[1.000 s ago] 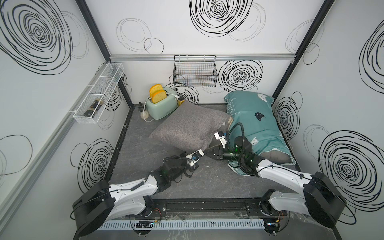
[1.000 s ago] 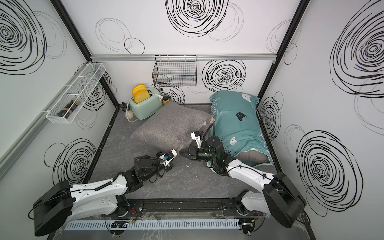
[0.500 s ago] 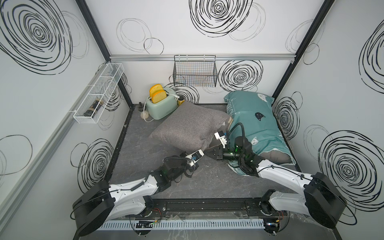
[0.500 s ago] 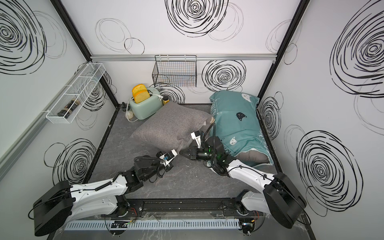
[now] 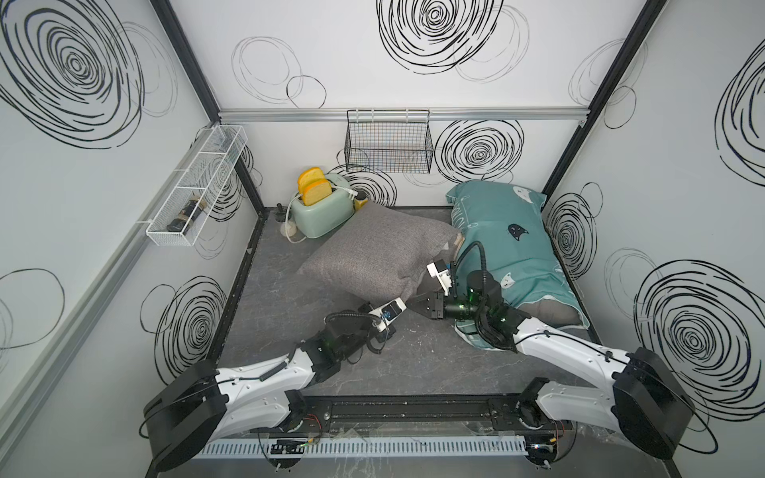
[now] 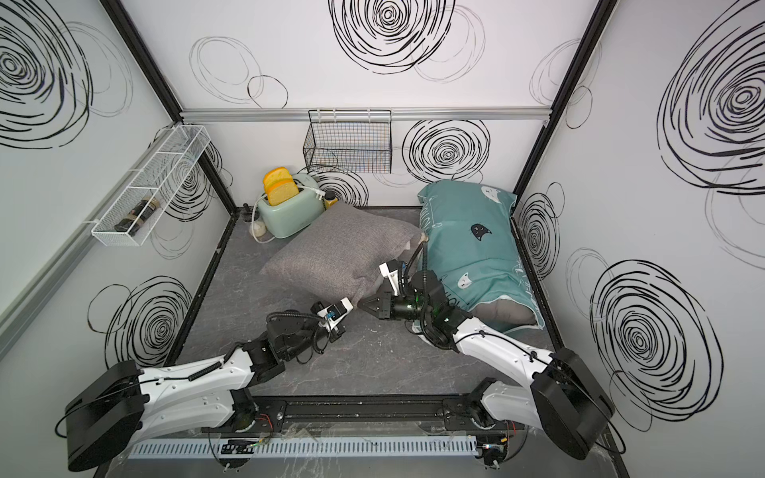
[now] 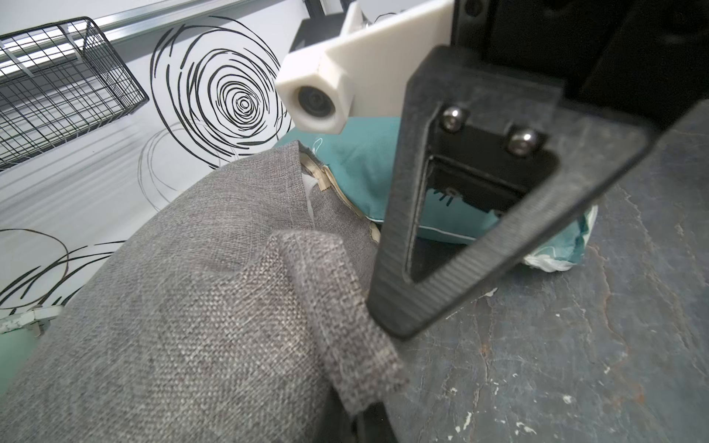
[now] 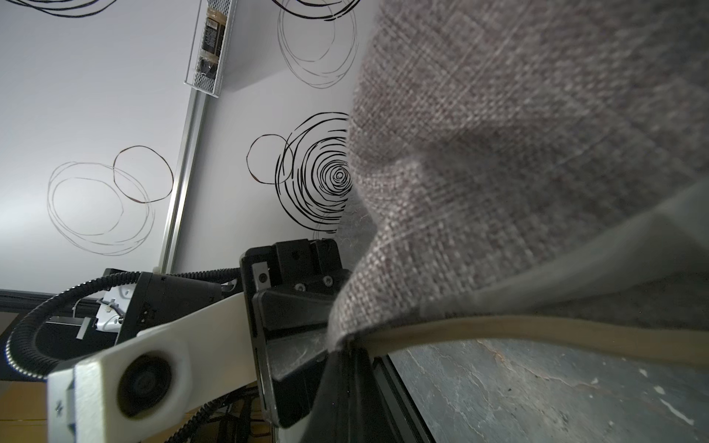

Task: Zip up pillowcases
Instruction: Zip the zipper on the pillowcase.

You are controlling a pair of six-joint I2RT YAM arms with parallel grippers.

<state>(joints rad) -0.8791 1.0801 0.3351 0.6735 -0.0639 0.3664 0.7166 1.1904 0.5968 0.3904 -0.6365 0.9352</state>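
Coarse-woven grey pillowcase, beige zipper tape exposed, corner pinched in left jaws and right jaws

This is a robot test cell in a lab, not a lived-in room. White wall panels scrawled with black spirals sit in black metal frame posts around a dark grey marbled desk. Two white-and-black robot arms are mounted on a black rail at the front. A mint-green toaster and a black wire basket serve as props.
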